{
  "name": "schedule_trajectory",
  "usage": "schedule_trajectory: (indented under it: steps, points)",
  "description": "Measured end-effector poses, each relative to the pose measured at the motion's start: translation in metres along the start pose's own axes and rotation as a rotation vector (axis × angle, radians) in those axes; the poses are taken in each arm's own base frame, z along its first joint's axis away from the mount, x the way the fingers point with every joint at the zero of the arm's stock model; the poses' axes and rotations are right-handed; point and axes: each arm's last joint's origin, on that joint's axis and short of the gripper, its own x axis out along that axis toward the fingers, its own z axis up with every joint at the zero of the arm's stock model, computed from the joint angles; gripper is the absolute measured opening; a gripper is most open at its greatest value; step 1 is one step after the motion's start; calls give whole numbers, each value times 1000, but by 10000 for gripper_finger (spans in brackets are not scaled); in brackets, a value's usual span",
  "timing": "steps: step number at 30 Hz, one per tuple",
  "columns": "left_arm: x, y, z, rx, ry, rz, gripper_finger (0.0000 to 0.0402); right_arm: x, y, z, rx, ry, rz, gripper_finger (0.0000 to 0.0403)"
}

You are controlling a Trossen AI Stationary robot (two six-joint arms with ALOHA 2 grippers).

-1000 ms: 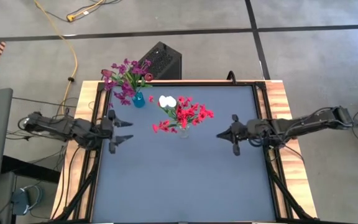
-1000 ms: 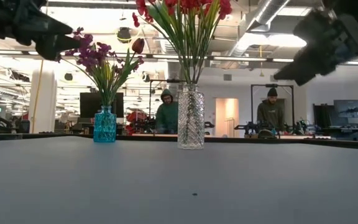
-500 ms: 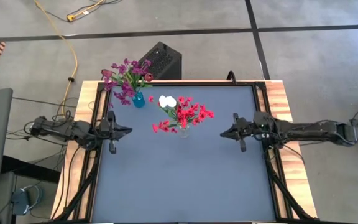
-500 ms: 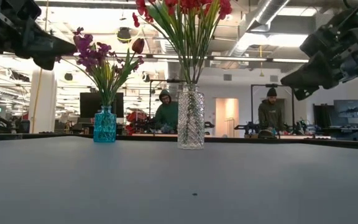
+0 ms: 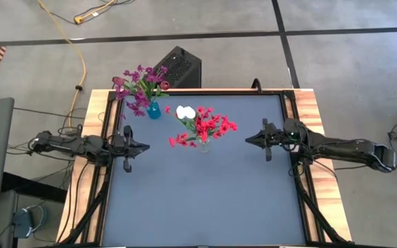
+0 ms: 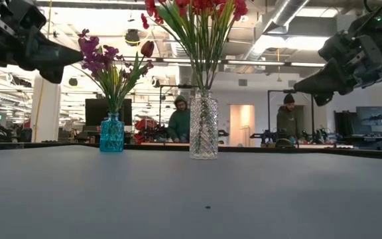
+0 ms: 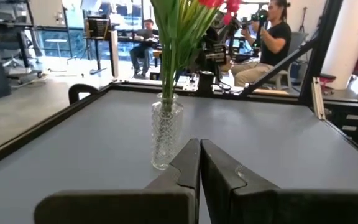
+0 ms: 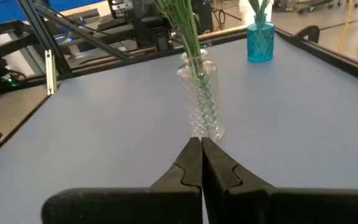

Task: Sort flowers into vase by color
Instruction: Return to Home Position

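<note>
A clear cut-glass vase [image 6: 203, 126] stands near the table's middle, holding red flowers [image 5: 209, 126] and white blooms [image 5: 185, 111]. A small blue vase [image 6: 111, 133] at the far left holds purple flowers [image 5: 138, 86]. My left gripper [image 5: 145, 146] is shut and empty at the table's left edge, pointing level toward the clear vase [image 7: 165, 130]. My right gripper [image 5: 248, 140] is shut and empty at the right side, also pointing at the clear vase [image 8: 201, 99].
A black box [image 5: 178, 67] sits on the floor beyond the table's far edge. People sit and stand at desks in the room behind [image 6: 178, 119]. Bare grey tabletop [image 5: 205, 200] stretches across the near half.
My left gripper has shut and sunk a little. My right gripper has stayed shut, pulled back toward the right edge and swung toward the far side. The vases and flowers have kept still.
</note>
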Motion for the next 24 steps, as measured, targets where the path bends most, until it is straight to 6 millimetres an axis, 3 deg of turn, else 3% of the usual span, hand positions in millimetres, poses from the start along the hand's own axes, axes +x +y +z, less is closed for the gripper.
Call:
schedule_trajectory:
  steps: [12,24]
  points:
    - [0,-2,-2,-48,23,-79,0,3,0,5,63,-70,-98,46]
    - [0,-1,-1,66,12,-20,0,3,-2,-1,75,-13,-146,44]
